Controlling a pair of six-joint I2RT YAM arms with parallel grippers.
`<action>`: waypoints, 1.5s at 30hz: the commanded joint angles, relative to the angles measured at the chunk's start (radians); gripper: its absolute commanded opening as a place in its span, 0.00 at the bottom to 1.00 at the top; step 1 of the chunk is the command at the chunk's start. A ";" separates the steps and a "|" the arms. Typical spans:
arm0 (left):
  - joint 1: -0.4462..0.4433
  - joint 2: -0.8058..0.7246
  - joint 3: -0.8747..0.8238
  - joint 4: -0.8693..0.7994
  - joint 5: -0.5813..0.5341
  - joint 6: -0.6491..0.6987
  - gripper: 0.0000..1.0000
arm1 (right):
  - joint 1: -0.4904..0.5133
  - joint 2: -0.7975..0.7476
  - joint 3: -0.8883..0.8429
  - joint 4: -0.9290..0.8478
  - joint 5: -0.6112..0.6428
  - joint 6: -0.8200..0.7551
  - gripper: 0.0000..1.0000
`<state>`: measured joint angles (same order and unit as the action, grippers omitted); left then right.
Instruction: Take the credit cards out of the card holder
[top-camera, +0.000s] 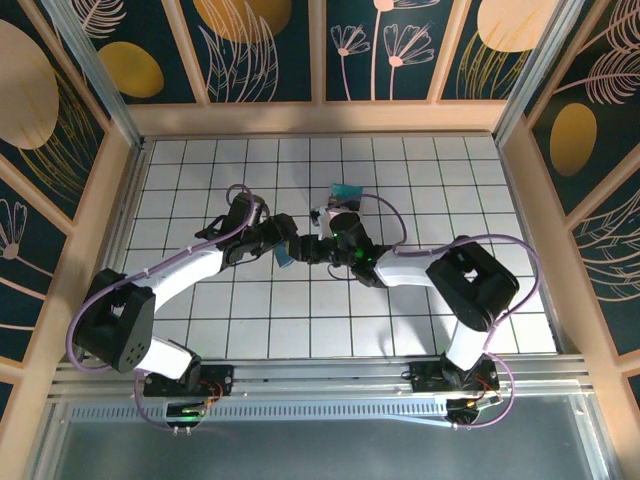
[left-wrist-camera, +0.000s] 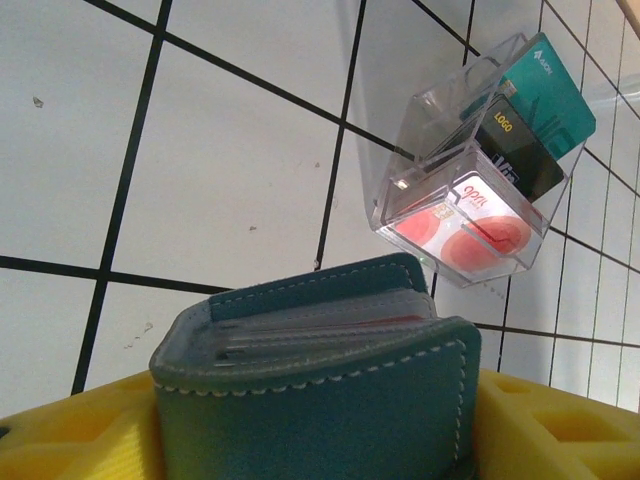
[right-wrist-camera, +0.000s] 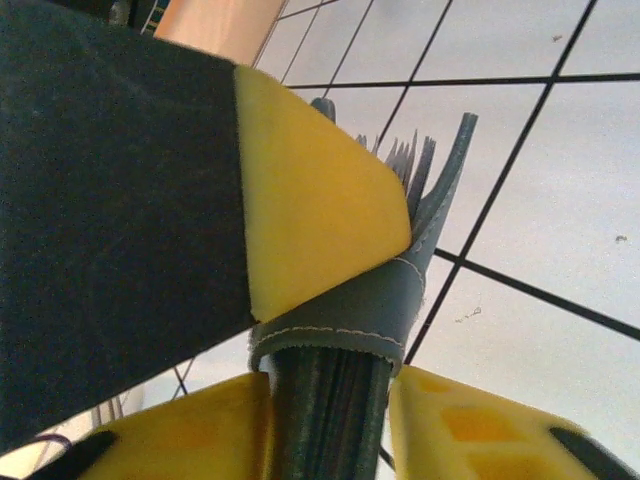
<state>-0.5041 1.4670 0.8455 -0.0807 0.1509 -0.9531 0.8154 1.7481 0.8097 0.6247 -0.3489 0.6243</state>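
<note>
While the left fingers (left-wrist-camera: 70, 440) clamp the one card holder (left-wrist-camera: 320, 390) from both sides above the tiled counter (left-wrist-camera: 230, 150), the right fingers (right-wrist-camera: 470, 430) pinch the same holder, drawn in narrow, with the left's yellow pad crowding right against them. Just beyond sits one clear box (left-wrist-camera: 430, 110) on the counter, three credit cards (left-wrist-camera: 545, 95) showing inside: one teal, one black, one white with red blotches.

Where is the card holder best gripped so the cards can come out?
Probably grip the card holder low across its two stitched covers, from the side opposite its open edge, as the right gripper does: the clear sleeves fanning at that edge stay reachable.
</note>
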 joint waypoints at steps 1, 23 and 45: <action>-0.007 -0.014 0.038 0.045 0.030 -0.017 0.69 | 0.001 0.018 0.018 0.066 -0.023 0.028 0.17; 0.006 -0.285 -0.109 0.303 -0.191 0.050 0.99 | -0.165 -0.185 -0.191 0.323 -0.073 0.193 0.00; -0.057 -0.196 -0.199 0.945 0.411 0.098 0.76 | -0.259 -0.466 -0.175 0.298 -0.167 0.202 0.00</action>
<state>-0.5404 1.2690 0.6170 0.7620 0.4946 -0.8814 0.5667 1.3006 0.6121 0.8547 -0.4759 0.8135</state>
